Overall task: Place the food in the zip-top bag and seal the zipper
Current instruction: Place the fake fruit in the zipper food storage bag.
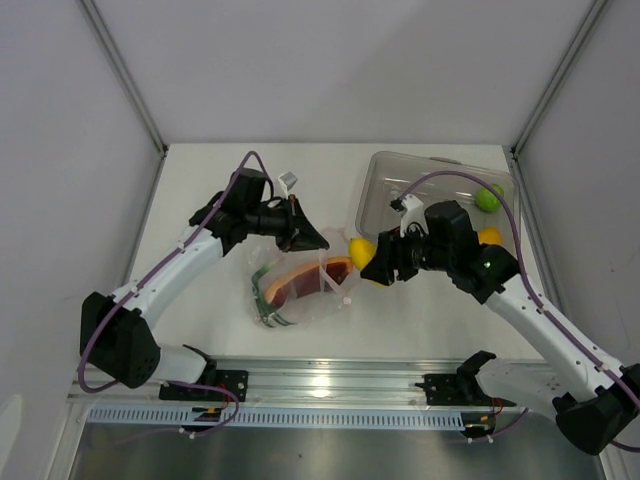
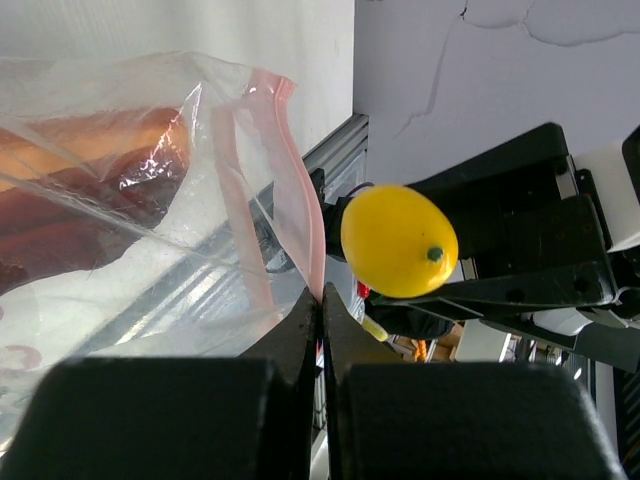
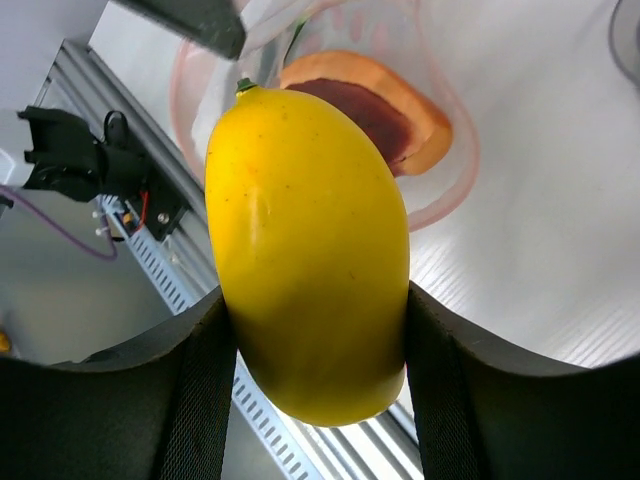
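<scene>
The clear zip-top bag (image 1: 300, 290) lies mid-table holding the reddish-brown meat slice (image 1: 305, 278) and the thin green vegetable (image 1: 262, 300). My left gripper (image 1: 318, 240) is shut on the bag's pink zipper strip (image 2: 300, 200), holding the mouth up and open. My right gripper (image 1: 368, 262) is shut on a yellow lemon (image 3: 305, 240), just right of the bag's mouth; the lemon also shows in the left wrist view (image 2: 398, 240). The meat slice (image 3: 370, 110) shows inside the bag beyond it. A green lime (image 1: 488, 198) and a second yellow fruit (image 1: 488, 237) are in the tray.
A rigid clear tray (image 1: 400, 175) stands at the back right. A metal rail (image 1: 330, 385) runs along the near table edge. White walls close in the sides and back.
</scene>
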`<state>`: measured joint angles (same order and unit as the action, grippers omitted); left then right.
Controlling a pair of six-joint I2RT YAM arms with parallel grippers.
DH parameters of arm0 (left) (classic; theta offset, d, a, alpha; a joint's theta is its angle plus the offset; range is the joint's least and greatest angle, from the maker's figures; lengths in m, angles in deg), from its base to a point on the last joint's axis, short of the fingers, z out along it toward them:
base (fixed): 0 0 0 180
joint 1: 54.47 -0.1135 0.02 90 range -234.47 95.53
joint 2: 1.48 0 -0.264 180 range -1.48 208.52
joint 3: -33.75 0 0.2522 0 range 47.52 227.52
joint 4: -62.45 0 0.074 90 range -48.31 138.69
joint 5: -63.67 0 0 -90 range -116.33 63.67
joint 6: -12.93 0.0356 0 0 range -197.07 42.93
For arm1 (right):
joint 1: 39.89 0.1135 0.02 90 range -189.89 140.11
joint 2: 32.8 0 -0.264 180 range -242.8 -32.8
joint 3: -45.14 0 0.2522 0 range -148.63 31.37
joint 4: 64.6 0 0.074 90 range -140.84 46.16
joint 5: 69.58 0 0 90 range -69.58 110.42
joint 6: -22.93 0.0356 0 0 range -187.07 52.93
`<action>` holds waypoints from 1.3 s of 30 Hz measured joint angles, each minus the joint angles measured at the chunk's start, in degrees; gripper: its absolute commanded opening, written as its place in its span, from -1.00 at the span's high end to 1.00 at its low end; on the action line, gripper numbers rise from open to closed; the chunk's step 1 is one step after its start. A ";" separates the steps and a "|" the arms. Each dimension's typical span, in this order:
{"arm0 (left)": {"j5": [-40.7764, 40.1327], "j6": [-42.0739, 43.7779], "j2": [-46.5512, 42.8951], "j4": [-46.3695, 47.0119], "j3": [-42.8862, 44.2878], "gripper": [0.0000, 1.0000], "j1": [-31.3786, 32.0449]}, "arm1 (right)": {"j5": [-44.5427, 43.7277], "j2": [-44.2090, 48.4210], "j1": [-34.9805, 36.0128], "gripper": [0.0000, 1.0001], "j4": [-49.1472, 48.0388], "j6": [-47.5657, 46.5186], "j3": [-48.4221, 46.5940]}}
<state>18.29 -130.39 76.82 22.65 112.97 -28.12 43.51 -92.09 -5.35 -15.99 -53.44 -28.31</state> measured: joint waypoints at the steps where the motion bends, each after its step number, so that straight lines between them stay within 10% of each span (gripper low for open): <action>1: 0.00 0.17 0.00 -0.28 0.00 0.99 0.02 | 0.35 0.50 0.48 1.00 0.81 0.15 0.00; 29: -2.56 1.31 -7.52 -6.10 -1.29 0.99 1.97 | 5.55 -12.87 6.62 0.88 5.57 2.21 -7.72; 39: -3.41 0.83 -9.88 -6.32 -1.77 0.99 2.82 | 9.29 -21.62 7.41 0.23 3.28 3.13 -12.52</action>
<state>14.88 -129.56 66.94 16.33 111.20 -25.30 52.80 -113.71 2.06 -12.71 -50.31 -40.83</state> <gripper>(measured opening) 0.005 0.610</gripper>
